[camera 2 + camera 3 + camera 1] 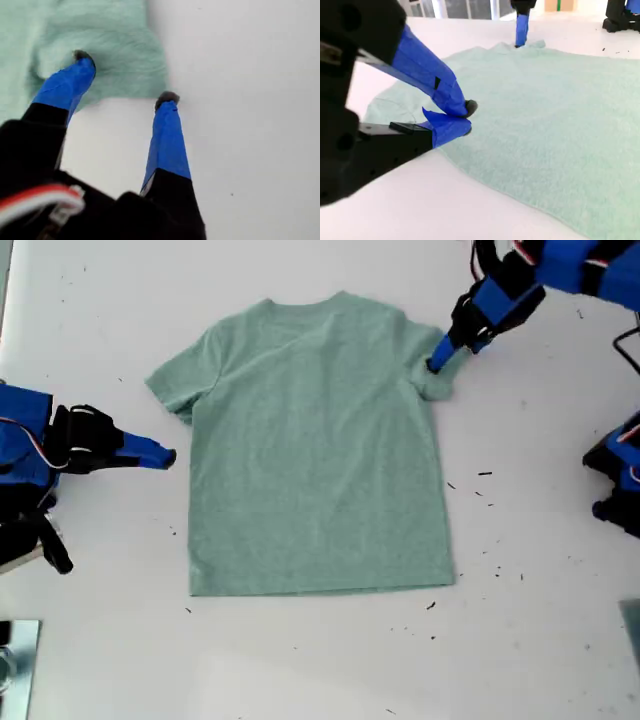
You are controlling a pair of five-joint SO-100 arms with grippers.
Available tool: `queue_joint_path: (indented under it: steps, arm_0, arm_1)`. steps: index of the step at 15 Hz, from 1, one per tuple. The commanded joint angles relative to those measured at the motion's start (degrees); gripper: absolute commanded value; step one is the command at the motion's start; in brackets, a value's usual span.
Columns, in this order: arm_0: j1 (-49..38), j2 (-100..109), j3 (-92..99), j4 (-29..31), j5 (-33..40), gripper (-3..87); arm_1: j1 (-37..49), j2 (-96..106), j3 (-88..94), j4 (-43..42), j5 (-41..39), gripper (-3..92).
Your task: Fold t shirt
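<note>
You are looking down on a plain white table [300, 670], matt and bright, with small dark specks [485, 474] scattered on it toward the exterior view's right and lower middle. In my second wrist view a strip of window frames [460, 7] shows beyond the far edge of the table; a tan box-like thing with a green stripe shows there too.

The t shirt [315, 440] lies flat in the middle of the table, neck toward the top of the exterior view, hem toward the bottom, both short sleeves spread out.

My first gripper [440, 362] comes in from the exterior view's upper right and is above the sleeve on that side. Its fingers are spread apart: one tip is above the sleeve cloth [100, 55], the other above bare table just past the sleeve's edge.

My second gripper [165, 455] sits at the exterior view's left, just beside the other sleeve, apart from it. Its fingers [445, 95] are together with nothing between them.

A blue and black arm base [620, 475] stands at the exterior view's right edge, well apart from the shirt. Nothing lies on the cloth.
</note>
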Motion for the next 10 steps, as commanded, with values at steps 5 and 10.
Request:
queue_joint_path:
  steps: [5, 10]
  arm_0:
    - [1.8, 0.3, 0.4, 0.0, -0.5, -0.1]
    - [1.2, 0.3, 0.4, -0.1, -0.4, -0.1]
  arm_1:
    - [-0.3, 1.1, -4.6, 6.4, -1.0, -0.9]
    - [-6.9, 5.7, -21.4, 18.6, 5.3, -1.5]
